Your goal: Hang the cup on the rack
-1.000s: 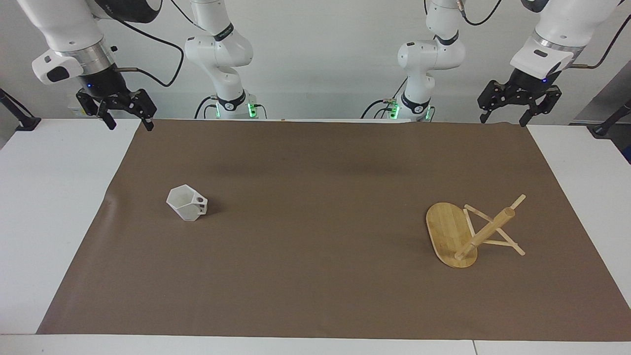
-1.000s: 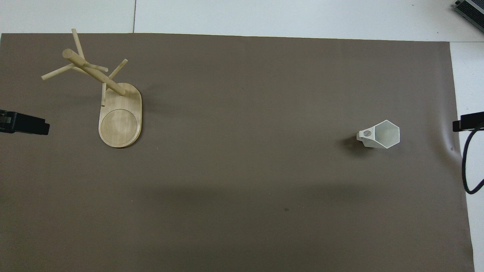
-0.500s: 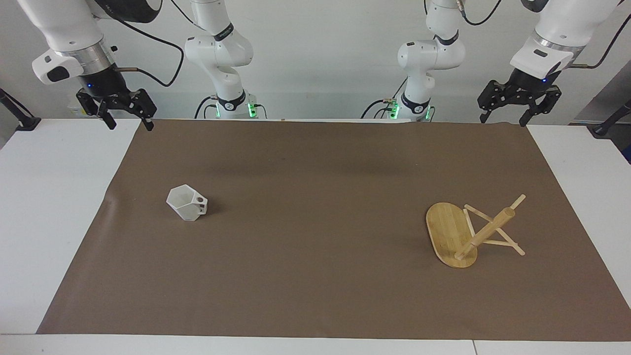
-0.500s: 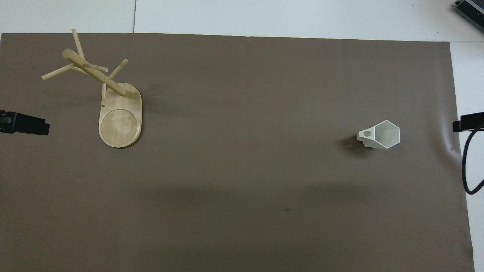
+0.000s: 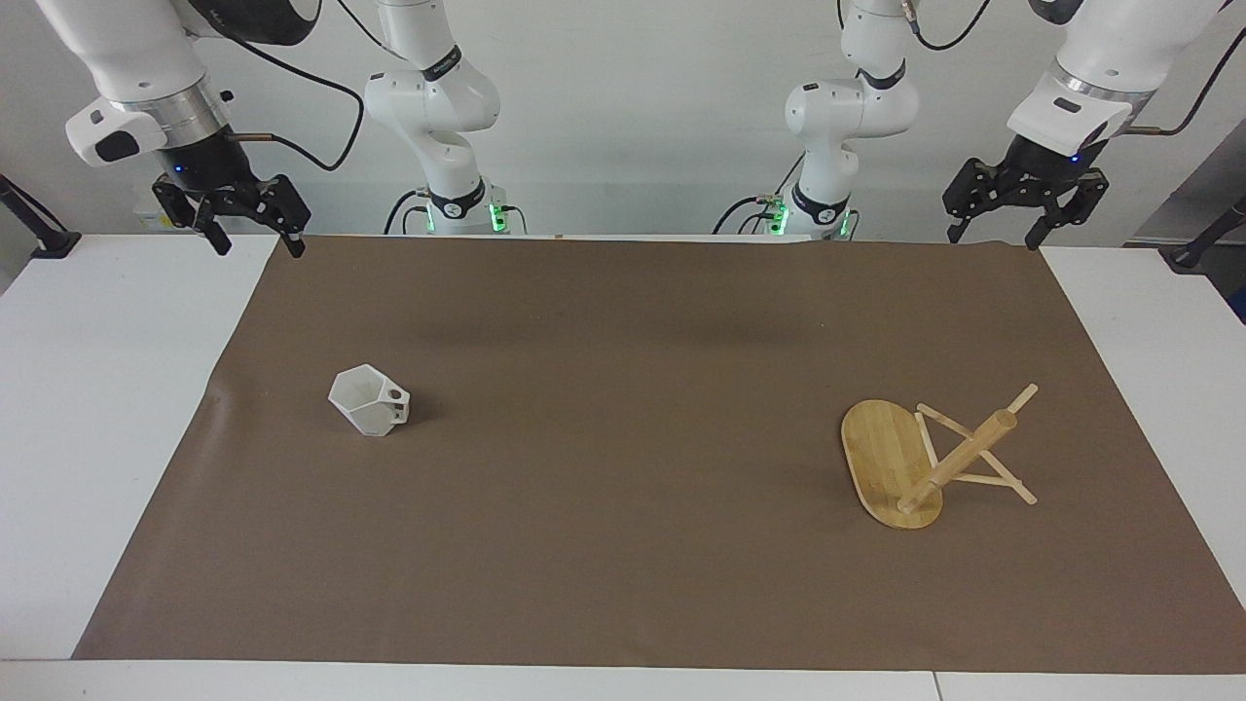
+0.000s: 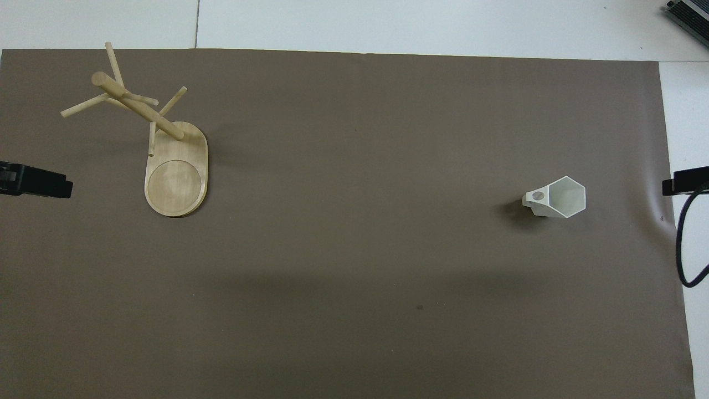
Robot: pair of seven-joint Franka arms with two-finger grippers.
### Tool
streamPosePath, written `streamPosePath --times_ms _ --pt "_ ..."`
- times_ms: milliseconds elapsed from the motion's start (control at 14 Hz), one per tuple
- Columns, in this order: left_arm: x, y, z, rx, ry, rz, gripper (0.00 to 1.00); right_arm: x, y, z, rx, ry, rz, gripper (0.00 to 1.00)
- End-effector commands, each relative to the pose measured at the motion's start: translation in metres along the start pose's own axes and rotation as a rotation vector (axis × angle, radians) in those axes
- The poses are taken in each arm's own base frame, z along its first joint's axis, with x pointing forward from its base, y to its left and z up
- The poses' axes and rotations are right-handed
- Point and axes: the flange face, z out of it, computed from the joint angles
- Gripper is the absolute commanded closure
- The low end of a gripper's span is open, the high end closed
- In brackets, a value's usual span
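Left of centre in the facing view, you see the white faceted cup (image 5: 369, 400) upright, rack (image 5: 930, 456) lower right; right gripper (image 5: 251, 242) and left gripper (image 5: 996, 235) jaws apart.

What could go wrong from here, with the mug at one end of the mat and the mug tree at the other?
1. The white faceted mug is small and angular, so the open right gripper might slip or tip it.
2. The bamboo mug tree has thin pegs, so threading the handle hole needs tight alignment.
3. The mug tree looks light, so a nudge could shift it; the open left gripper waits nearby, not holding it.
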Motion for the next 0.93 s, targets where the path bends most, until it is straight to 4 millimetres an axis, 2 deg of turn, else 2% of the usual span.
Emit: streamPosePath --times_ms 0,357,857 --pt "-0.009 -0.001 0.000 -0.011 -0.004 -0.008 0.00 -0.011 -0.001 0.004 0.007 0.000 0.012 0.00" --pt "-0.009 -0.001 0.000 -0.011 -0.004 -0.008 0.00 -0.014 -0.001 0.015 0.008 0.010 0.006 0.00" --pt "-0.009 -0.001 0.000 -0.011 -0.004 -0.008 0.00 -0.012 -0.001 0.054 0.005 0.046 0.001 0.00"
